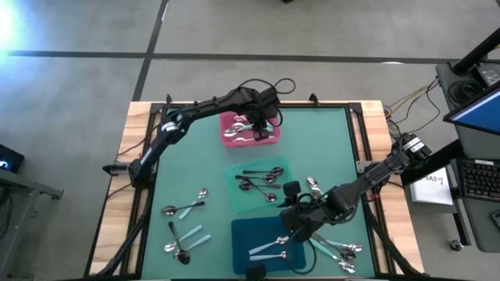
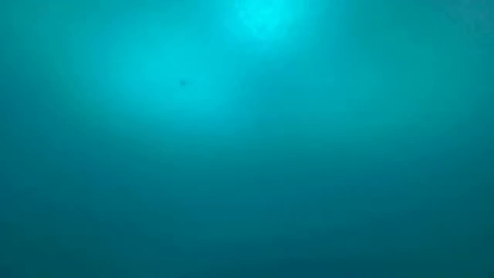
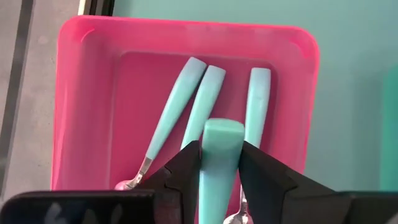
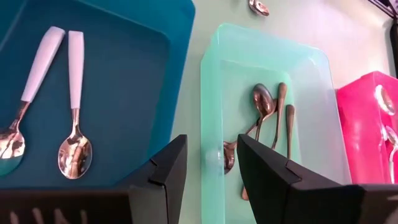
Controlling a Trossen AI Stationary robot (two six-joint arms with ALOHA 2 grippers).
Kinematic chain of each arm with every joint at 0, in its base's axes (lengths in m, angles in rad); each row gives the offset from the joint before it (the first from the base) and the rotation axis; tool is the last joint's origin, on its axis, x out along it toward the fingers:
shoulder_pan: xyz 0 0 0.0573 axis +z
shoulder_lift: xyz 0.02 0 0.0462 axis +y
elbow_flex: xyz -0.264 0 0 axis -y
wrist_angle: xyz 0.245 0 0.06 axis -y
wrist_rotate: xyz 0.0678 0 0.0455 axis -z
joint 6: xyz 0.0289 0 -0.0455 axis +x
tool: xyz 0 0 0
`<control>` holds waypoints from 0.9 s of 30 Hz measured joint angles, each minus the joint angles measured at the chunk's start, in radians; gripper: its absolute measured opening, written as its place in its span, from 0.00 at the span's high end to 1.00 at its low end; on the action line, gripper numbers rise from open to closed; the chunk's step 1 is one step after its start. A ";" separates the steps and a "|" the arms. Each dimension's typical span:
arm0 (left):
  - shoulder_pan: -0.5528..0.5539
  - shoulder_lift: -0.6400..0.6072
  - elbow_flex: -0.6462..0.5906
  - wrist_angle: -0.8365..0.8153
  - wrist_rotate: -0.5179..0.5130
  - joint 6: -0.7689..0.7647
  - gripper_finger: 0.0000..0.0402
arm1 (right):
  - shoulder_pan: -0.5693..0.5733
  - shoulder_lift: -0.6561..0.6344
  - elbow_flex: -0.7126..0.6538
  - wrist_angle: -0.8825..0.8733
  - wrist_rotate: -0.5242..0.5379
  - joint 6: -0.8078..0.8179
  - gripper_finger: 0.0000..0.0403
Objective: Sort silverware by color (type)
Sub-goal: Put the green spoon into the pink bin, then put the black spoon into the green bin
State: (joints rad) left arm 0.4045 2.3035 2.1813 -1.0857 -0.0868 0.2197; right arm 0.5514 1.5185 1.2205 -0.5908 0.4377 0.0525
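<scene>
My left gripper (image 1: 262, 125) is over the pink tray (image 1: 232, 119) at the table's far side, shut on a teal-handled spoon (image 3: 222, 140). Three more teal-handled spoons (image 3: 205, 99) lie on the pink tray's floor (image 3: 137, 81). My right gripper (image 1: 294, 218) is open and empty. In the right wrist view it (image 4: 211, 155) hangs over the gap between the dark-teal tray (image 4: 124, 93), which holds two pale-handled spoons (image 4: 68, 62), and the mint tray (image 4: 208, 124), which holds dark-handled spoons (image 4: 273, 112). The low view shows only a teal blur. My left gripper pinches the teal spoon's handle (image 3: 222, 155) between its two fingers, one on each long side, a little back from its free end. The handle runs across the fingers, and its blunt end (image 3: 222, 127) sticks out from between the fingertips over the pink tray. The bowl end shows to the left of the gripper in the high view.
Loose spoons lie on the green mat at the left (image 1: 183, 208) (image 1: 186, 242) and at the right near my right arm (image 1: 337, 248) (image 1: 313, 184). The mint tray (image 1: 241, 197) and the dark-teal tray (image 1: 246, 234) stand in a row toward the near edge. The wooden table rim (image 1: 125, 156) frames the mat.
</scene>
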 joint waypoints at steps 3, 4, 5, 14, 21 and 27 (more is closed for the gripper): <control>0.000 0.000 -0.005 0.003 0.000 0.000 0.71 | 0.000 0.000 0.000 0.001 0.000 0.000 0.67; 0.000 0.000 -0.006 0.002 0.000 0.001 0.68 | 0.000 0.000 0.000 0.001 0.000 0.000 0.67; 0.000 0.000 -0.007 0.003 0.000 0.001 0.66 | 0.000 0.000 0.000 0.001 0.000 0.000 0.67; 0.002 -0.013 -0.011 -0.108 -0.009 -0.041 0.48 | 0.000 0.001 0.000 0.002 0.000 0.000 0.67; -0.017 -0.106 -0.088 -0.216 -0.076 -0.112 0.48 | 0.000 0.001 0.000 0.006 0.000 0.000 0.67; -0.075 -0.302 -0.402 -0.187 -0.096 -0.228 0.49 | 0.000 0.001 0.000 0.006 0.000 0.000 0.67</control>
State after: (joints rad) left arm 0.3299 2.0016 1.7798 -1.2732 -0.1825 -0.0079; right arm 0.5510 1.5196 1.2205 -0.5851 0.4381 0.0521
